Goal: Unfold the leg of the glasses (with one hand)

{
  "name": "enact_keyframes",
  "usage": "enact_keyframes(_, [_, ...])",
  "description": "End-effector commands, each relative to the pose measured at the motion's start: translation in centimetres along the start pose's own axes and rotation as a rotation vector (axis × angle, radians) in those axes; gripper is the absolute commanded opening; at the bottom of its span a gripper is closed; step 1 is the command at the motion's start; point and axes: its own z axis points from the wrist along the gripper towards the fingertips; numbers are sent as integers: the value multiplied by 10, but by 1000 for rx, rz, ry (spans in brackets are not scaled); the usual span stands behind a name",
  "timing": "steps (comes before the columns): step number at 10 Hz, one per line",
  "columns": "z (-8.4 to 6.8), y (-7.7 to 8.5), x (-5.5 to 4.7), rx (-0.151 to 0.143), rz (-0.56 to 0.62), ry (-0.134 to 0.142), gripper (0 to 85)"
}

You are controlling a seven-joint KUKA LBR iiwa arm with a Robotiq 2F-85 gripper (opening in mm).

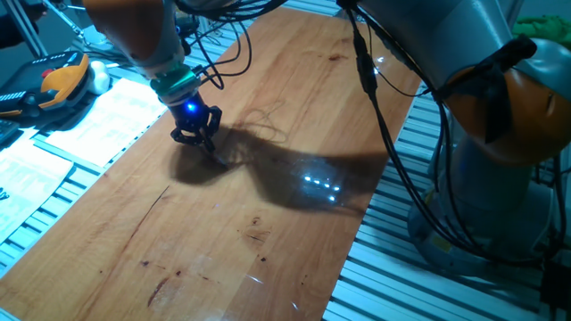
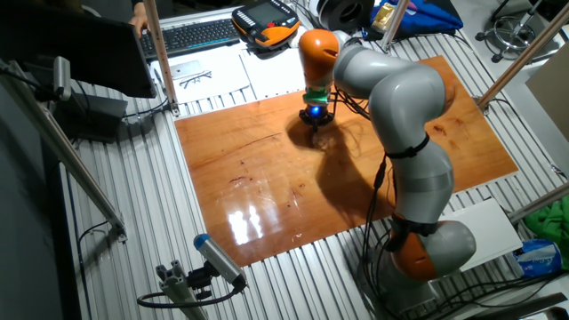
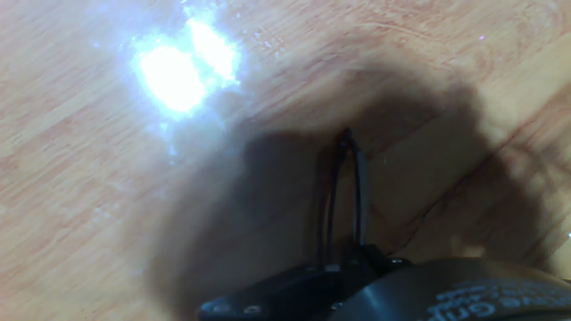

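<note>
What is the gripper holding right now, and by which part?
Cannot tell: the gripper is down at the table, but no view shows clearly whether it has a grasp on anything.

Glasses point(image 1: 266, 125), table point(image 1: 268, 241), gripper point(image 1: 203, 143); grasp unclear

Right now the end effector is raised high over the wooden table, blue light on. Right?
No. The end effector is low, its fingertips down at the wooden table, not raised high; both fixed views show it. The blue light is on.

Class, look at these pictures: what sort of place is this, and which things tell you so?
Most likely a robotics lab or workshop. A large grey and orange robot arm works over a wooden tabletop on a slatted aluminium bench, with a keyboard and loose cables nearby.
</note>
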Motion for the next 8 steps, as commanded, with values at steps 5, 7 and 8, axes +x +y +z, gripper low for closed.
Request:
enact_keyframes(5, [-6,-7,-5,-180,77,70,0])
enact_keyframes(7, [-10,-11,-9,-243,94,90,0])
enact_keyframes(8, [-11,-12,-9,-239,86,74,0])
